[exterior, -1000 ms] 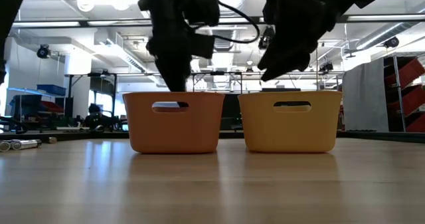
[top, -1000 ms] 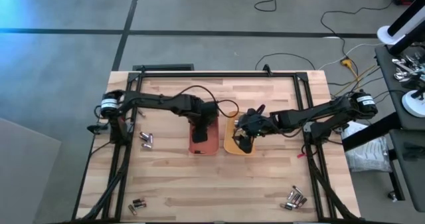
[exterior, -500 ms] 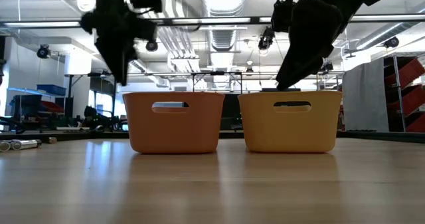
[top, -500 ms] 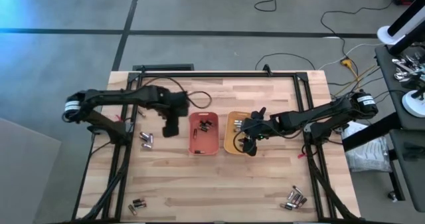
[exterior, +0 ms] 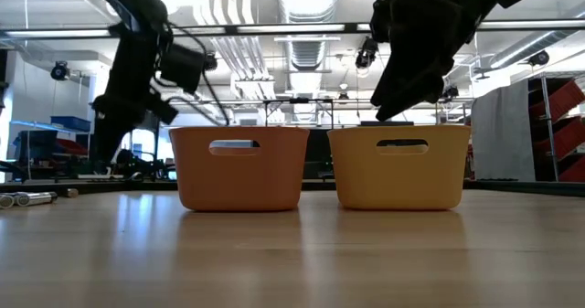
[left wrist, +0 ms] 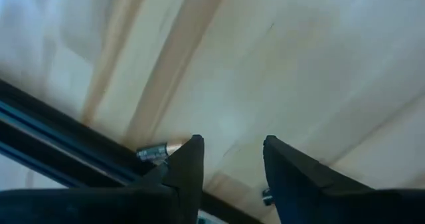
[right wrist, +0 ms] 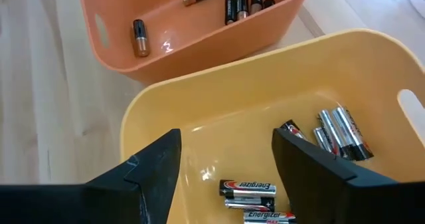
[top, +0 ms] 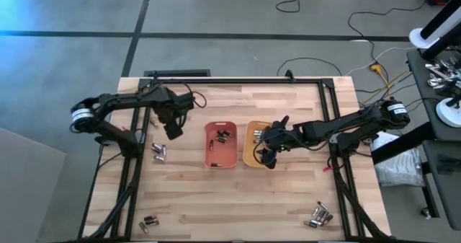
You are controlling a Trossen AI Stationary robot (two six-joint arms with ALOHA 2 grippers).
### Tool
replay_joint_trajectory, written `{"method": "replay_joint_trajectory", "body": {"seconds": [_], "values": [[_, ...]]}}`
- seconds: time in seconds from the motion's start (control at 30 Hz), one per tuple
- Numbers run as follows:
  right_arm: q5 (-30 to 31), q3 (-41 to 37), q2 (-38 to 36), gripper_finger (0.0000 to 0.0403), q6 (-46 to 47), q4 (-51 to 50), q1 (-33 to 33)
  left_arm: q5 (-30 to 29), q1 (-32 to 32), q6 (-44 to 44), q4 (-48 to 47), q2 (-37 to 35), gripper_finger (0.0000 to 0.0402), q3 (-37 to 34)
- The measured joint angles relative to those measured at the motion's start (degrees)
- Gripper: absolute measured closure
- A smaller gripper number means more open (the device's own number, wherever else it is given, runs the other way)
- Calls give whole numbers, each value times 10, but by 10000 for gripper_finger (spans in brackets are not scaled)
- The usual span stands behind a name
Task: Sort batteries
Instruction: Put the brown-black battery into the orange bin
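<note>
My left gripper (top: 173, 130) hangs open above bare table just left of the orange tray (top: 232, 153), with nothing between its fingers (left wrist: 188, 159). Dark batteries with coppery bands (right wrist: 236, 1) lie on that tray's floor. My right gripper (right wrist: 226, 177) is open over the near part of the yellow tray (top: 247, 155), above silvery batteries (right wrist: 247, 187) lying on its floor; it holds nothing. A small group of loose batteries (top: 159, 151) lies on the table near my left gripper, and one battery (left wrist: 157, 151) shows beside its fingers.
More loose batteries lie near the front left corner (top: 148, 221) and the front right corner (top: 319, 215). The two trays stand side by side at mid-table (exterior: 239, 166) (exterior: 399, 166). Black frame rails (top: 130, 164) run along the table's left and right sides.
My left gripper has swung from above the orange tray toward the table's left edge and now hangs over bare wood beside the tray. The dark batteries in the orange tray, covered by it before, now show. My right gripper has stayed over the yellow tray.
</note>
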Motion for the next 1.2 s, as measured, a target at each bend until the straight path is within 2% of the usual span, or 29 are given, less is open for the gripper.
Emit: {"method": "replay_joint_trajectory", "body": {"seconds": [0.07, 0.17, 0.23, 0.53, 0.7, 0.97, 1.2], "values": [[0, 0, 2, 179, 0, -1, 2, -14, 14, 10, 4, 19, 251, -10], [-1, 0, 3, 184, -6, 1, 4, -91, 22, 20, 17, 49, 229, -17], [-1, 0, 3, 187, -10, 1, 4, -117, 22, 35, 10, 69, 211, -17], [-1, 0, 3, 201, -11, 1, 7, -119, 26, 110, -9, 156, 145, -16], [-1, -1, 4, 212, -7, 1, 7, -134, 27, 130, -15, 187, 143, -31], [-1, -1, 4, 230, -7, 1, 7, -235, 29, 159, 26, 205, 160, -67], [-3, -1, 4, 247, 3, 1, 9, -239, 34, 228, 73, 204, 181, -88]]}}
